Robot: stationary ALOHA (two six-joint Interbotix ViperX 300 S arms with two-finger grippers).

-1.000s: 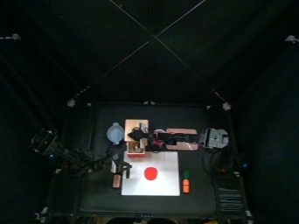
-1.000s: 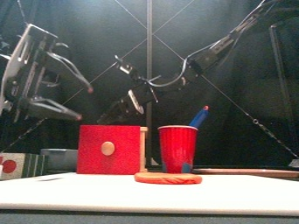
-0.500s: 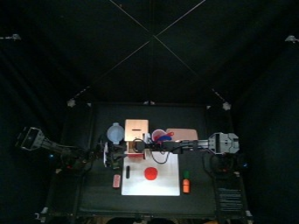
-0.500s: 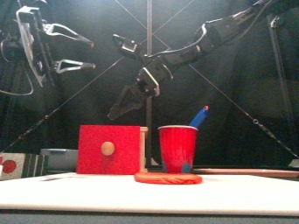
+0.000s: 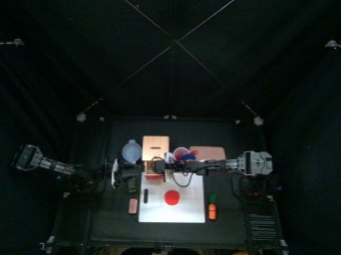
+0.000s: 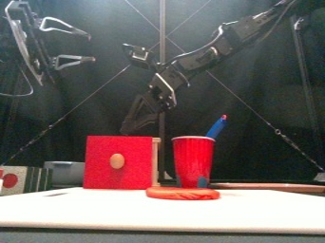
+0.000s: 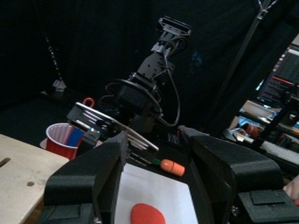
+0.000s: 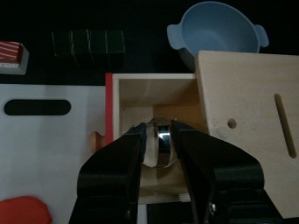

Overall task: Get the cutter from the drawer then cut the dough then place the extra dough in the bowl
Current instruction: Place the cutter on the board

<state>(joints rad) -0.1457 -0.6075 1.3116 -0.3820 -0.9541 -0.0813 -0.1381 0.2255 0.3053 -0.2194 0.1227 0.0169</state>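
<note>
I had the right gripper (image 8: 162, 129) clenched on the cutter (image 8: 165, 147), poised over the open drawer (image 8: 146, 92) of the wooden box (image 8: 246, 87), so I judged the fetching step nearly finished. Next it needed carrying to the dough (image 5: 170, 199) on the board (image 5: 197, 191), at 6 o'clock from the wooden box, then pressing down squarely. The left gripper (image 7: 162, 153), released and empty, had pulled higher and out toward 9 o'clock since a second earlier.

no legible text, label or number anywhere
</note>
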